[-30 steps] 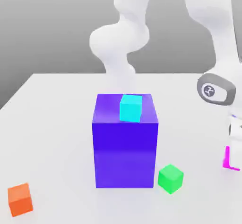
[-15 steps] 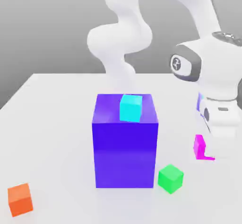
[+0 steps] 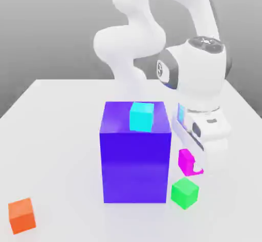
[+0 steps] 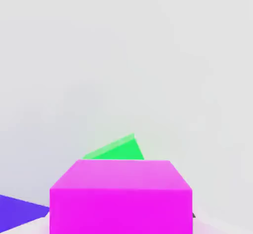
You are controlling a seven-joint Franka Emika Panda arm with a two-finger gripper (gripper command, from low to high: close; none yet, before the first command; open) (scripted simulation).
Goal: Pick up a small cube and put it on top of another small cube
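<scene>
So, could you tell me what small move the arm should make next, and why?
Probably carry the magenta cube on until it hangs squarely over the green cube, then lower. The jaws are shut on it, and it sits just above the green one, slightly toward the exterior view's right.

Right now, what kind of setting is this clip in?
Apparently a simulated tabletop test scene: a plain white table, flat-coloured blocks such as the pink cube and big purple block, and a featureless grey backdrop.

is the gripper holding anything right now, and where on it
Yes: the gripper is shut on the small magenta cube, fingers on opposite side faces, carrying it above the green cube.
</scene>
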